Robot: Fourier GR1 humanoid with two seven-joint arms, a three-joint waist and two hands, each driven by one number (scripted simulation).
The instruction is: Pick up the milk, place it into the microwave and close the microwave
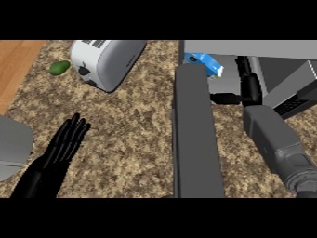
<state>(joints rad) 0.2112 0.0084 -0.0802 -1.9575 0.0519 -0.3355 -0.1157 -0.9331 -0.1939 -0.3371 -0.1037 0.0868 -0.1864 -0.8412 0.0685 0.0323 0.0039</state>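
Note:
The milk (206, 64), a blue and white carton, sits tilted just inside the grey microwave (291, 69) at the top right, partly hidden by the top of the open door (196, 139). The door stands out toward me as a long grey slab. My right hand (250, 86) reaches into the microwave's opening just right of the carton, with fingers straight and thumb pointing left; they do not curl round the milk. My left hand (63, 142) rests open on the speckled counter at the lower left, fingers pointing up.
A white and grey toaster (107, 61) lies at the top centre-left, with a green avocado (60, 68) beside it near the counter's edge. Wooden floor (6, 69) shows beyond that edge. A grey rounded shape (3, 146) fills the left edge.

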